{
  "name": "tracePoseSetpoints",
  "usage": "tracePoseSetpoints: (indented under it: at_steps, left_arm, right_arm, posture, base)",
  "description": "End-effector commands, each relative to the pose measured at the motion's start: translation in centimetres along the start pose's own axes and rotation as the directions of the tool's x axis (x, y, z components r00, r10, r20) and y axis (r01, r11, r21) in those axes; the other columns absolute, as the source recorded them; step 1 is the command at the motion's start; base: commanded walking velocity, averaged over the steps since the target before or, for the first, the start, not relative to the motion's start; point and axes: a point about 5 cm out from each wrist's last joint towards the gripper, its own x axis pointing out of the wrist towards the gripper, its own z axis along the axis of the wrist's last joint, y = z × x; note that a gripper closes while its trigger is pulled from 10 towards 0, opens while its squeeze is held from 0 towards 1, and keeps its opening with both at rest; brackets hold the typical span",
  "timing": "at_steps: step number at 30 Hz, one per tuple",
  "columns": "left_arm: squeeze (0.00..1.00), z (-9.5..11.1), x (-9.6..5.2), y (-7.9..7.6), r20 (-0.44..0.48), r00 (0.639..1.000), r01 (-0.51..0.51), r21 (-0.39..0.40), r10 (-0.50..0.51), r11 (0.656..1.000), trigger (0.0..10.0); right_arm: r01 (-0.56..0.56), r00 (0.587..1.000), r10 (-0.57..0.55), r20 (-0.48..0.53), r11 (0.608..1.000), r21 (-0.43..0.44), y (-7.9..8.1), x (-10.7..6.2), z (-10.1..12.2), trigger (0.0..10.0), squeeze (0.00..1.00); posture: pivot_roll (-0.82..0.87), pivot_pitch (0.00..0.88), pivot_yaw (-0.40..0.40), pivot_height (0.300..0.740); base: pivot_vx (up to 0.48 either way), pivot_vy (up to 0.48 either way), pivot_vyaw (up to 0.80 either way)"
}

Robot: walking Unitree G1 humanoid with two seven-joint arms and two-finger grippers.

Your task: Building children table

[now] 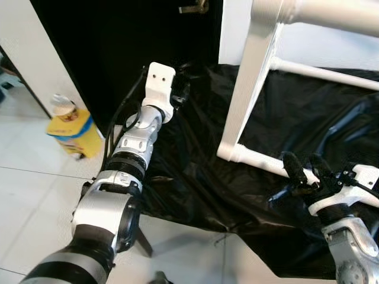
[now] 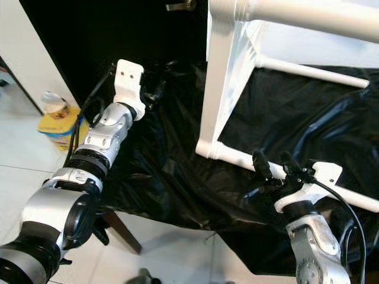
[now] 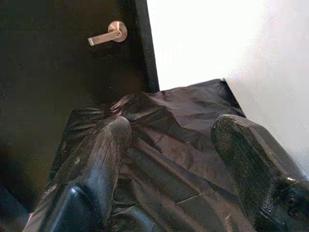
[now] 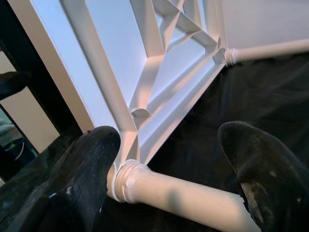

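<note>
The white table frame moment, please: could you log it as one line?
stage: assembly | white table frame standing on black sheet | right gripper open beside leg joint | left gripper open over sheet

White table frame (image 1: 249, 89) on black sheet (image 1: 308, 112)

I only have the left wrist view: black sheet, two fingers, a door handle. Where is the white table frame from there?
Observer: The white table frame stands on the black plastic sheet to the robot's right of the left gripper.
Operator: Is the right arm doing anything with it?
Observer: The right gripper is open at the frame's lower tube; its fingers are clear of the joint collar.
Operator: Anything near my left arm?
Observer: A yellow container stands on the white tile floor to its left.
</note>
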Motion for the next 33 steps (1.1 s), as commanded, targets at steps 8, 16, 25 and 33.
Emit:
tracePoseSetpoints:
  at_steps: [8,16,25,33]
  left_arm:
    - [0.00,-0.22,-0.07,0.30,-0.014,0.999,-0.029,0.005,0.029,1.000,10.0]
    - [0.00,-0.22,-0.07,0.30,-0.014,0.999,-0.029,0.005,0.029,1.000,10.0]
    - [0.00,-0.22,-0.07,0.30,-0.014,0.999,-0.029,0.005,0.029,1.000,10.0]
    - [0.00,-0.22,-0.07,0.30,-0.014,0.999,-0.029,0.005,0.029,1.000,10.0]
  right_arm:
    - [0.005,1.000,-0.005,0.001,1.000,0.005,-0.10,-0.18,0.07,10.0,0.00]
    - [0.005,1.000,-0.005,0.001,1.000,0.005,-0.10,-0.18,0.07,10.0,0.00]
    - [0.005,1.000,-0.005,0.001,1.000,0.005,-0.10,-0.18,0.07,10.0,0.00]
    - [0.005,1.000,-0.005,0.001,1.000,0.005,-0.10,-0.18,0.07,10.0,0.00]
  posture:
    - [-0.04,0.158,0.091,0.740]
    - [-0.04,0.158,0.091,0.740]
    - [-0.04,0.158,0.091,0.740]
    - [-0.04,0.158,0.091,0.740]
  base:
    - [0.000,0.000,0.00]
    - [0.000,0.000,0.00]
    - [0.000,0.000,0.00]
    - [0.000,0.000,0.00]
